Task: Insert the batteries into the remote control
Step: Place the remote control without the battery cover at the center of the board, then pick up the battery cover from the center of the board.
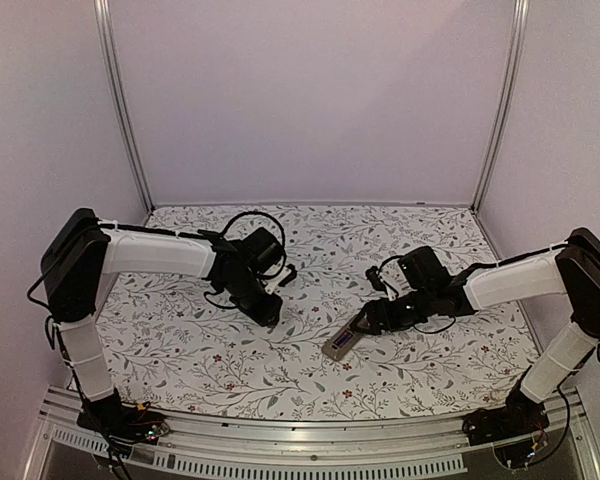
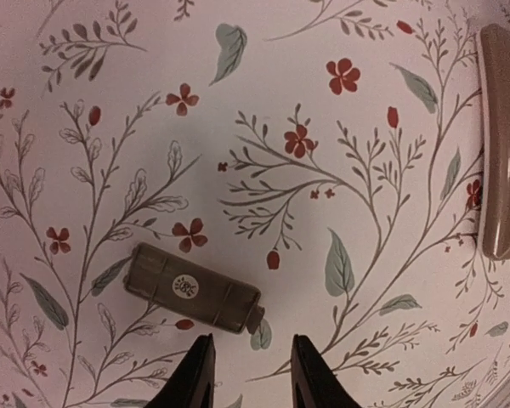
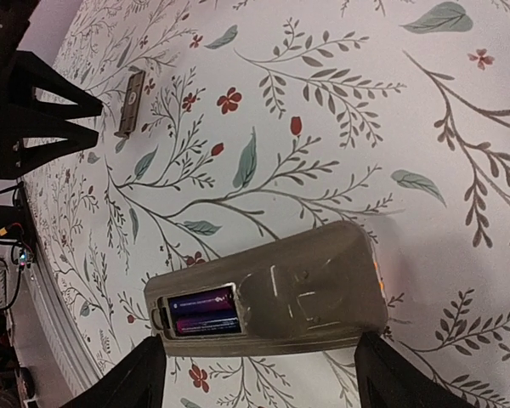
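The remote control lies back-up on the floral table with its compartment uncovered, and two dark batteries with purple labels sit side by side inside it. My right gripper is open wide, its fingers near the remote. The small flat grey cover piece lies on the table just ahead of my partly open, empty left gripper. In the top view the remote lies below the right gripper, with the left gripper to its left. The remote's edge also shows in the left wrist view.
The cover piece and the left gripper's dark fingers show at the upper left of the right wrist view. White walls and metal posts enclose the table. A metal rail runs along the near edge.
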`<state>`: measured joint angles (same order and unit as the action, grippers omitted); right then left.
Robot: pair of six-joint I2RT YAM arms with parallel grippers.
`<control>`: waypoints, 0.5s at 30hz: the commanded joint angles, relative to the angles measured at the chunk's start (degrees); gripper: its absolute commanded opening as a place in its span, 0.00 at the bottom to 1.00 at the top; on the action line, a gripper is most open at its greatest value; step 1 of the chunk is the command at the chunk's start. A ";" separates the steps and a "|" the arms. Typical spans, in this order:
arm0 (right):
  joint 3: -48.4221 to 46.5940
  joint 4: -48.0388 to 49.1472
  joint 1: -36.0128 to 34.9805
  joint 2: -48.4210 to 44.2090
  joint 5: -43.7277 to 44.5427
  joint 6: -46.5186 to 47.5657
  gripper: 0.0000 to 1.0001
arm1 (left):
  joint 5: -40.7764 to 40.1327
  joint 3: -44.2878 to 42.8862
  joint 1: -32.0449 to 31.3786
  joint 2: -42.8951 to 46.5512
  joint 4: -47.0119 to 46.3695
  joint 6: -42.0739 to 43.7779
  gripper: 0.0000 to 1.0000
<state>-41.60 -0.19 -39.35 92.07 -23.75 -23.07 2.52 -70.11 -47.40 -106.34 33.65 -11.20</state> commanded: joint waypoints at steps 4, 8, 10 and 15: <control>-0.82 -1.12 0.15 2.10 -3.62 -0.24 0.77 | -0.59 -3.98 -1.27 -4.97 3.79 5.05 0.29; -0.25 -1.10 0.15 1.27 -4.75 -0.98 0.77 | -1.17 -5.57 -1.29 -6.83 4.62 6.06 0.29; -0.15 -1.39 0.13 0.23 -4.90 -1.15 0.77 | -0.62 -5.87 -1.42 -7.41 4.84 6.18 0.28; -1.21 -4.45 1.70 -2.04 -3.66 0.24 0.77 | -0.81 -5.89 -2.32 -8.00 6.44 6.62 0.24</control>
<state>-41.91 -1.78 -39.24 92.99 -27.62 -23.51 2.09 -75.13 -48.38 -113.34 37.50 -5.82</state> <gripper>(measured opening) 0.770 0.251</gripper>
